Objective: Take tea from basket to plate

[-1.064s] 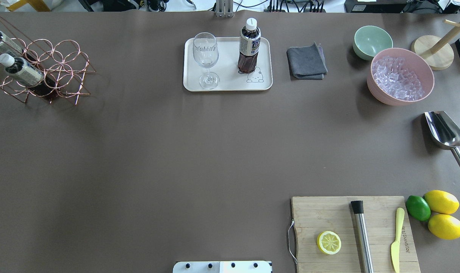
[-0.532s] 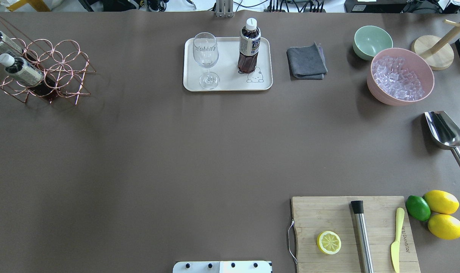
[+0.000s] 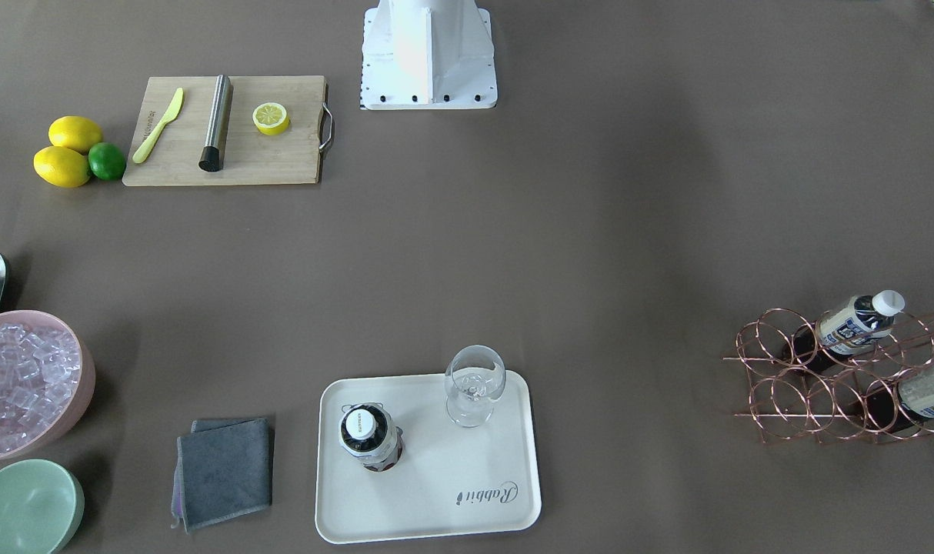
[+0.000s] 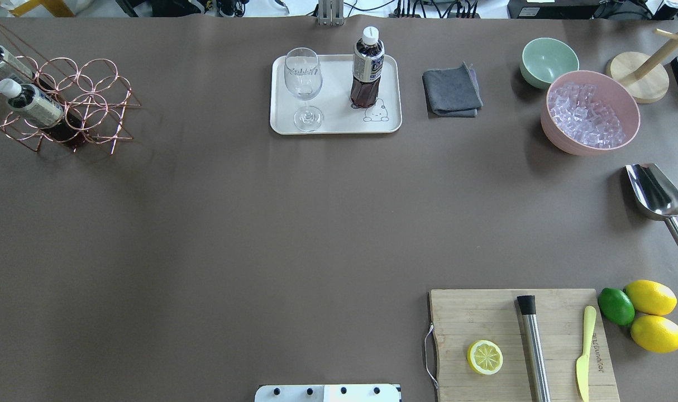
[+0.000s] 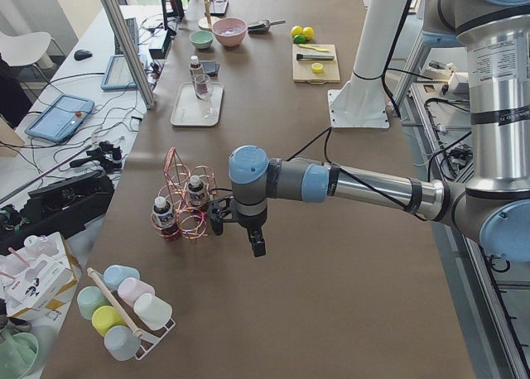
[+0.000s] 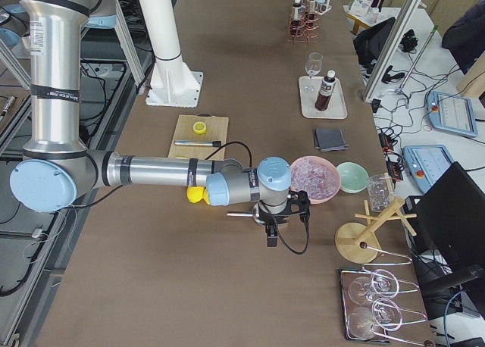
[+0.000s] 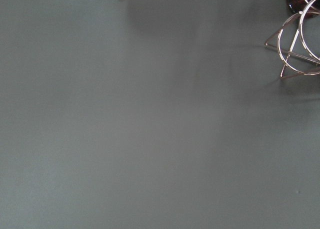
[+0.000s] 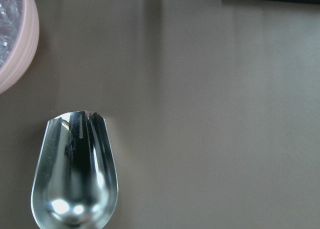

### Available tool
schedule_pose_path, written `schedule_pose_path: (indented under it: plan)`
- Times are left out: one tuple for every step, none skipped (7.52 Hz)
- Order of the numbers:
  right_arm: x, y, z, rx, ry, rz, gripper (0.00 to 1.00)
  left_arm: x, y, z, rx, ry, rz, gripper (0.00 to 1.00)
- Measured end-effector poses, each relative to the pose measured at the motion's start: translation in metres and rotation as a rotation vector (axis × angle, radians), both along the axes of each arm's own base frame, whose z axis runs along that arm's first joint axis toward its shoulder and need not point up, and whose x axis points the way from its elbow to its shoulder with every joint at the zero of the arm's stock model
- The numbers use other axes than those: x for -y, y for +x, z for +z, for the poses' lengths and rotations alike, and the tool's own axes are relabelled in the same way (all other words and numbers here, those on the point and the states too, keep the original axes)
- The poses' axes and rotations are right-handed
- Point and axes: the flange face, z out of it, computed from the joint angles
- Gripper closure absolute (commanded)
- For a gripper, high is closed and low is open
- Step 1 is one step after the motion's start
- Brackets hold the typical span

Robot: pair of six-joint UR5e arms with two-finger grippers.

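Overhead exterior shows the tea (image 4: 367,70) upright on the plate (image 4: 339,120) at the middle of the far edge of the table (image 4: 261,223), long axis vertical, cap up; two more bottles (image 4: 34,106) lie in the basket (image 4: 87,103) at the far left corner. It looks light, stiff and smooth, probably slippery, best gripped around the labelled body; the left gripper (image 5: 242,228) and right gripper (image 6: 279,217) are spread wide.

I see a grey cloth (image 4: 452,90), a green bowl (image 4: 548,61) beside a pink bowl (image 4: 552,137) of ice (image 4: 585,114), a steel scoop (image 4: 654,192), and a wooden board (image 4: 473,318) carrying a lemon half (image 4: 485,357), steel rod (image 4: 534,346) and yellow knife (image 4: 585,352), with a lime (image 4: 616,306) and two lemons (image 4: 650,297) alongside.
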Motion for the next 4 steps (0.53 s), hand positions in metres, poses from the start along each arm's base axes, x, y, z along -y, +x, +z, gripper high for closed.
schedule_pose_path:
  plan:
    - [-0.002,0.003,0.013,-0.004,-0.007,-0.012,0.0,0.001,0.0,0.002,-0.001,0.046,0.023,0.02]
    - [-0.003,0.005,0.02,-0.005,-0.013,-0.014,0.0,0.002,-0.001,0.007,-0.002,0.1,0.055,0.02]
    - [-0.003,0.007,0.023,-0.006,-0.017,-0.012,0.0,-0.001,-0.002,0.012,-0.007,0.148,0.092,0.02]
    - [-0.003,0.008,0.022,-0.005,-0.017,-0.008,0.0,-0.003,-0.003,0.015,-0.014,0.169,0.109,0.02]
